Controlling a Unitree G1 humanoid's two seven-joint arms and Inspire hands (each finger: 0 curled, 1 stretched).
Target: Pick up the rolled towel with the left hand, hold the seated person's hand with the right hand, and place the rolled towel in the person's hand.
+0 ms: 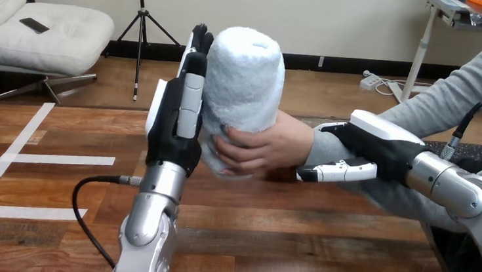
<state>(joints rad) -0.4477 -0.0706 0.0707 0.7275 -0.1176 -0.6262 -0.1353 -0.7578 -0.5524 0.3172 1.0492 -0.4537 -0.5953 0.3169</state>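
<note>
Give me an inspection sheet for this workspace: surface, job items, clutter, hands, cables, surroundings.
surface: wooden table, with white tape strips at its left.
job's things: rolled towel upright, off the table; the person's hand is curled round its lower part.
clutter: nothing seen.
hands: left hand open, straight fingers against the towel's left side; right hand pinching the person's wrist from above and below.
cables: white power strip and cord on the floor beyond the table, besides the robot's own.
surroundings: person seated at the table's right, arm reaching in.
</note>
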